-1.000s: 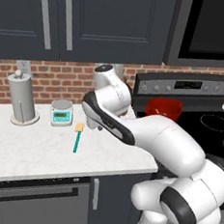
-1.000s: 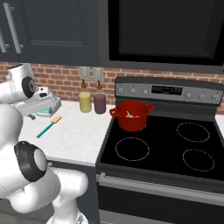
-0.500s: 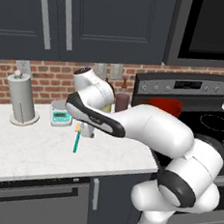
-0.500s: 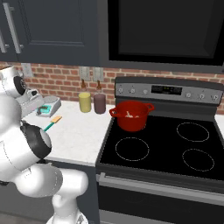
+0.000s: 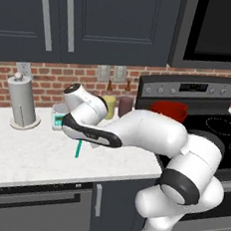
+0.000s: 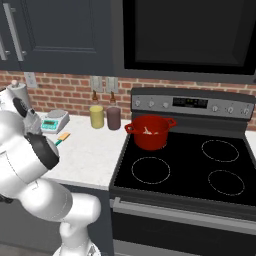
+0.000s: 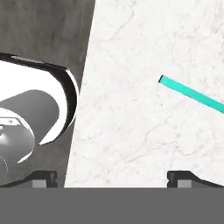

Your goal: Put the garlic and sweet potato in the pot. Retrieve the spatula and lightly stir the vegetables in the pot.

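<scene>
My claw (image 7: 111,177) hangs over the white counter (image 7: 144,131) with its two tips set wide apart and nothing between them. The spatula (image 5: 78,148) lies flat on the counter (image 5: 29,151); in the left base view its teal handle shows just below my forearm, and in the hand view the handle (image 7: 192,94) runs off the right edge, apart from both tips. In the right base view its orange head (image 6: 63,136) lies in front of a small scale (image 6: 54,121). The red pot (image 6: 149,131) stands on the stove's (image 6: 185,170) back left burner, well apart from the spatula, with pale contents that I cannot identify. A yellow jar (image 6: 97,116) and a maroon jar (image 6: 113,118) stand between scale and stove. A paper towel roll (image 5: 22,102) stands at the counter's left.
</scene>
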